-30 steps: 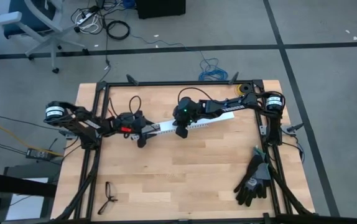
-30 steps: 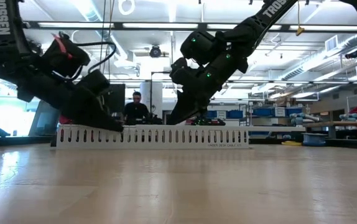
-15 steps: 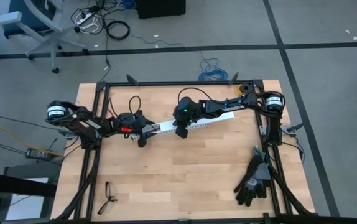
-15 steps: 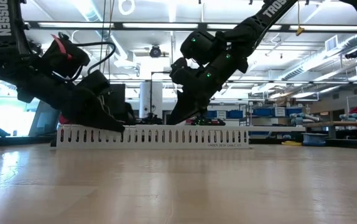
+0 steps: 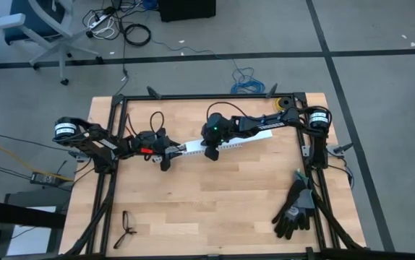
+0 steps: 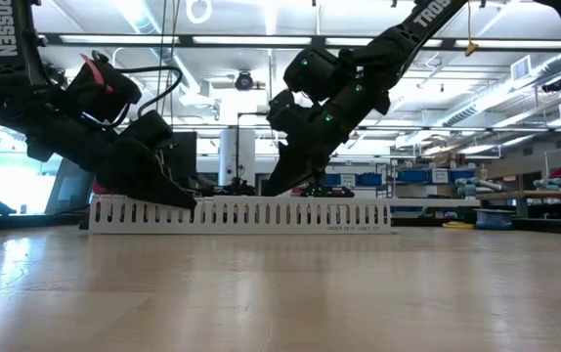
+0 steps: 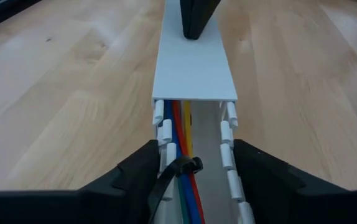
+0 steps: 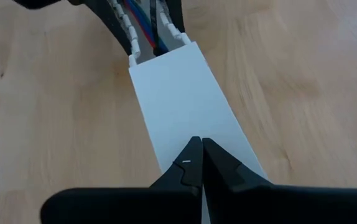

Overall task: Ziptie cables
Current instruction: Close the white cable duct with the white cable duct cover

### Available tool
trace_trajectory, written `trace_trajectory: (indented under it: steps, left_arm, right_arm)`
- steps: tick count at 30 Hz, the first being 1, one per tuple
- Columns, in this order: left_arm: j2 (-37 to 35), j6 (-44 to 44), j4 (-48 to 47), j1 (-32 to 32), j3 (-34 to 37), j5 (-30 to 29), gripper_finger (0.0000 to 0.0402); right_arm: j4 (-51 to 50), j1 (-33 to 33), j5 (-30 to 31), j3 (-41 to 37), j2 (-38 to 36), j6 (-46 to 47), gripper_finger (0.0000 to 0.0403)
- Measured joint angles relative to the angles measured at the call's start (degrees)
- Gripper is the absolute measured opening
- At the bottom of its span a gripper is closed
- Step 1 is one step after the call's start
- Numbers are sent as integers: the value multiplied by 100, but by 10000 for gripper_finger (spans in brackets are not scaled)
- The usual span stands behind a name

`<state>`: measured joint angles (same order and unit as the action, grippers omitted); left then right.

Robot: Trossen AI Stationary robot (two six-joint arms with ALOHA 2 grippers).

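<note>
A white slotted duct (image 5: 229, 142) lies flat on the wooden table, slanting from mid-left toward the far right. Its flat cover (image 7: 194, 68) closes the far part, and the near-left end is uncovered. The cables (image 7: 181, 140), blue, red, yellow and green, run along inside the duct. A black ziptie (image 7: 180, 169) loops round them at the uncovered end. My left gripper (image 7: 194, 180) is at that end, with the duct between its fingers. My right gripper (image 8: 198, 155) is shut, its tips on the cover. My left gripper has the duct's uncovered end between its two fingers, one finger (image 7: 142, 171) along each slotted side wall (image 7: 161, 134). It comes in from the table's left, slanting down, with the fingers lying along the duct. The duct rests flat on the table. My right gripper has its shut fingertips (image 7: 194, 25) set down on the cover's flat top (image 8: 188, 118), not far from the cover's left end. It reaches in from the table's right, slanting down from above. The covered duct lies flat on the table under it.
A pair of black gloves (image 5: 294, 209) lies at the near right corner. Glasses (image 5: 126, 227) lie near the front left. A yellow roll (image 5: 277, 106) sits at the far right. The black frame rails (image 5: 207, 96) edge the table. Bare wood stretches in front of the duct.
Both arms have kept still and the duct has not moved. A person who was beyond the table's far edge in the low view has gone out of sight.
</note>
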<state>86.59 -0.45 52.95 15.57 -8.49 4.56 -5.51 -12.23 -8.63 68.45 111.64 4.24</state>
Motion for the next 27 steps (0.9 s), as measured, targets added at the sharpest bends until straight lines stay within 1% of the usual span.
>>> trace_trajectory:
  steps: [4, 7, 10, 12, 14, 17, 21, 23, 27]
  left_arm:
    - [0, -2, -2, 2, -7, -4, 206]
    - [0, -2, -4, 2, -7, -4, 208]
    - [0, -2, -4, 2, -4, -4, 208]
    - [0, -2, -4, 2, -4, -4, 208]
    - [0, -4, -4, 2, -4, -4, 208]
    - [0, -4, -2, 2, 0, -4, 209]
    - [-2, -7, -2, 2, 12, -11, 209]
    - [-2, -15, -2, 2, 13, -4, 209]
    - [-2, -24, -2, 2, 11, 17, 209]
  right_arm:
    - [-108, 65, 329, -35, -345, -219, 0]
    - [-355, 76, 370, -35, -798, -289, 0]
    - [-973, 25, 414, -14, -1146, -151, 0]
    - [-1458, -16, 530, -19, -1171, 38, 0]
    - [-1695, -60, 585, -26, -1106, 195, 0]
    - [-1432, -90, 372, -14, -744, 324, 0]
    - [-168, -59, -228, 2, -152, 321, 0]
    - [293, -26, -312, 13, 40, 318, 0]
    - [300, -28, -300, 17, 63, 316, 0]
